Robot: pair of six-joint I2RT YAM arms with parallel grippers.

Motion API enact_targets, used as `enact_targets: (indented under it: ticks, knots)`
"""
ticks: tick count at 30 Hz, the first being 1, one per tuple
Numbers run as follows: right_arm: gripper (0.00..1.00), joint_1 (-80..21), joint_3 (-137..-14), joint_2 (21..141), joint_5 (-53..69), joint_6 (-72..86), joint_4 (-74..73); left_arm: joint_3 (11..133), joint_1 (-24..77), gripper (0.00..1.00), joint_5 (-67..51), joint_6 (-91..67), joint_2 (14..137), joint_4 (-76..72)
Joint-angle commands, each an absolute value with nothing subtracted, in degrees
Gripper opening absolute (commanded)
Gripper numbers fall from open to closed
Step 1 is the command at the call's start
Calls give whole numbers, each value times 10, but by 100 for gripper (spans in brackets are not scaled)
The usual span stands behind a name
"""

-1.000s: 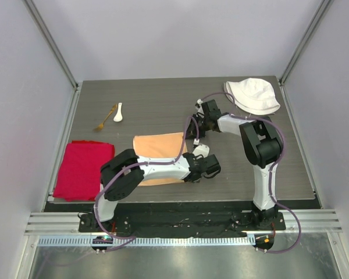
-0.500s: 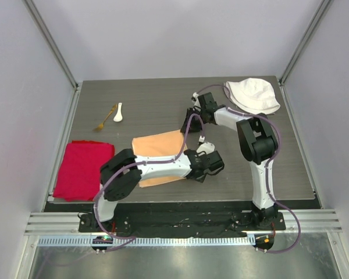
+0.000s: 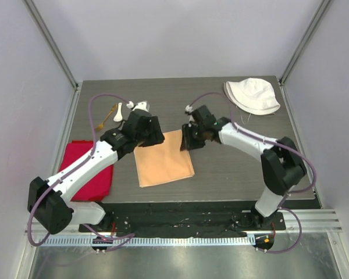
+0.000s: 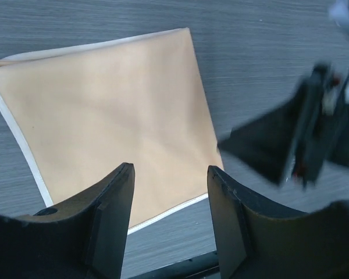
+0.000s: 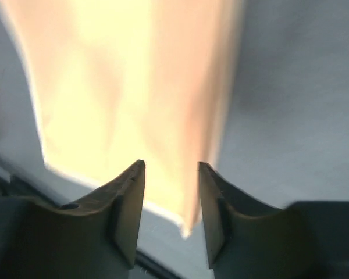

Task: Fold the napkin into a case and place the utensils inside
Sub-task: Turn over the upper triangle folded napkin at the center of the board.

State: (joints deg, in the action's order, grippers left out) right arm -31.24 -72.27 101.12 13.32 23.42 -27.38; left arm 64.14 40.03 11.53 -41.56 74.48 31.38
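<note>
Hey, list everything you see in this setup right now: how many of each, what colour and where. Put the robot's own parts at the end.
napkin: one, peach-orange, lying flat mid-table
red cloth: one, bright red, near left of the table, partly under the left arm
hat: one, white, far right corner
spoon: one, white, far left, beside the fork
fork: one, gold, far left
table: one, dark grey wood grain, under everything
left gripper: one, black, open, over the napkin's far left corner
right gripper: one, black, open, over the napkin's far right corner
</note>
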Motion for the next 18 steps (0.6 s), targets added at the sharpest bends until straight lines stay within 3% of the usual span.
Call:
enact_targets:
  ticks: [1,3,11,18]
  knots:
    - [34,-386,-630,920,171,304,-233,605,334,57,10,-421,730,262]
    - [23,-392,-561,895,185,328,-185,599,314,56,-20,-425,731,258]
    - [6,-384,-440,877,164,315,-136,555,241,55,-112,-462,737,209]
    - [5,-383,-445,853,140,314,-151,549,233,54,-124,-468,747,208]
